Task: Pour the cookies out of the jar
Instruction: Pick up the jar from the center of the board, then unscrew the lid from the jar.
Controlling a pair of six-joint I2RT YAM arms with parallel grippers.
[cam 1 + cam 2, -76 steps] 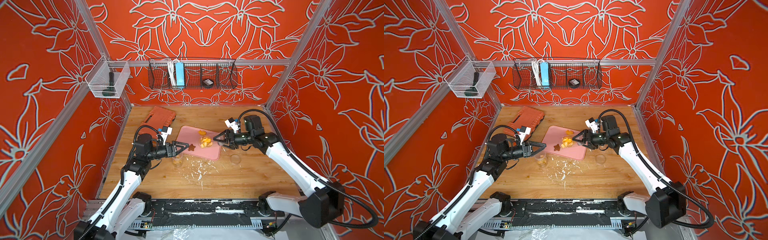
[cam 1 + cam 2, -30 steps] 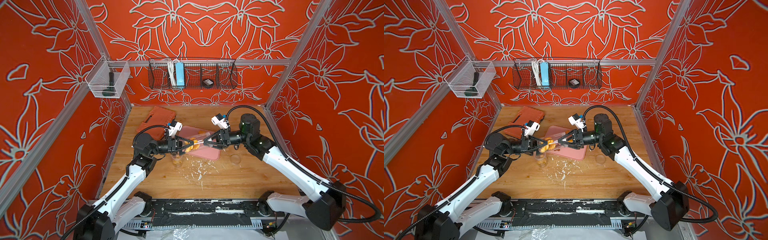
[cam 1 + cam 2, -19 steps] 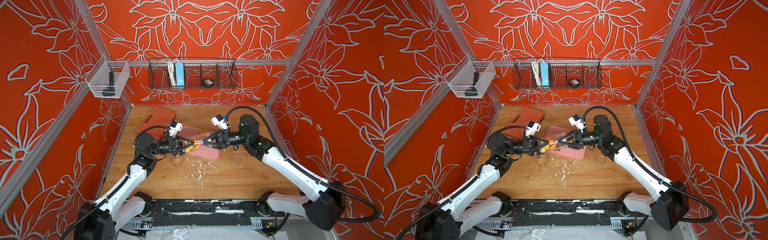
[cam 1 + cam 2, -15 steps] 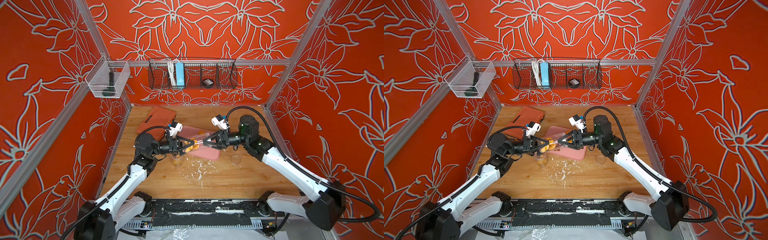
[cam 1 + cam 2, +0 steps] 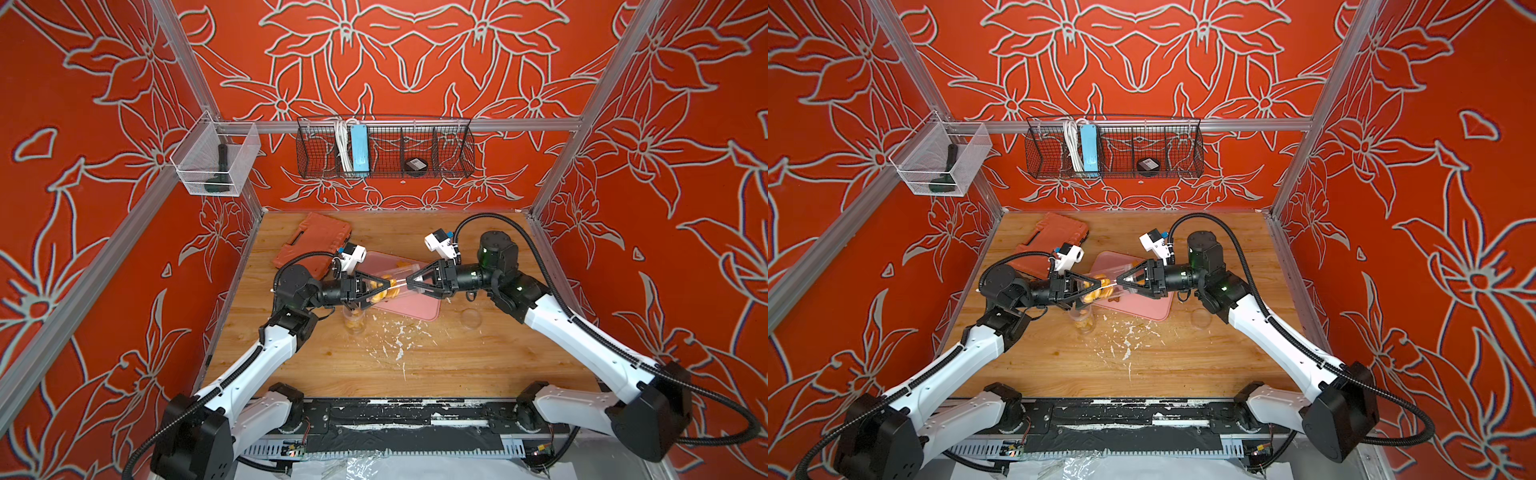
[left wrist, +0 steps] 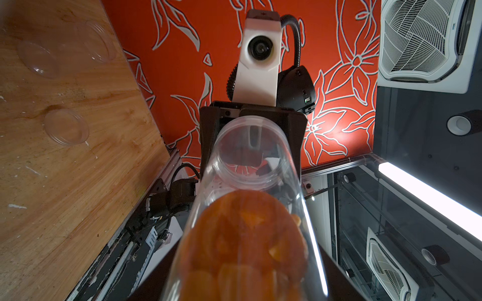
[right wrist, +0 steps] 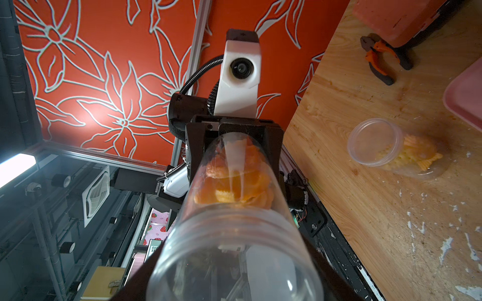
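**Top views.** The jar [image 5: 395,283] hangs almost level in mid-air between the left pincer [image 5: 388,285] and the right pincer [image 5: 409,282]. Its long axis runs straight from one pincer to the other. The pink tray [image 5: 417,306] lies below both pincers, on the tabletop [image 5: 415,365]. The cookies [image 5: 380,288] sit heaped at the base end, inside the left pincer's fingers. The threaded mouth end points into the right pincer. The other top view shows the same line-up of jar [image 5: 1108,284] and cookies [image 5: 1090,291]. A second jar [image 5: 354,322] stands on the tabletop directly beneath the left pincer.

**Left wrist view.** The cookies [image 6: 242,242] fill the end of the jar [image 6: 247,161] nearest this pincer. The mouth lies straight ahead, bracketed by the right pincer.

**Right wrist view.** The mouth end of the jar [image 7: 234,234] is nearest. The cookies [image 7: 234,182] lie at the far end, where the dark fingers [image 7: 233,153] of the left pincer grip the wall.

**Reading.** The left pincer is closed on the jar's base end. The right pincer still clamps the mouth end. The left arm is the nearer to the cookies. Pouring should turn on tipping this axis so that the mouth drops below the base, with the right pincer out of the mouth's way.
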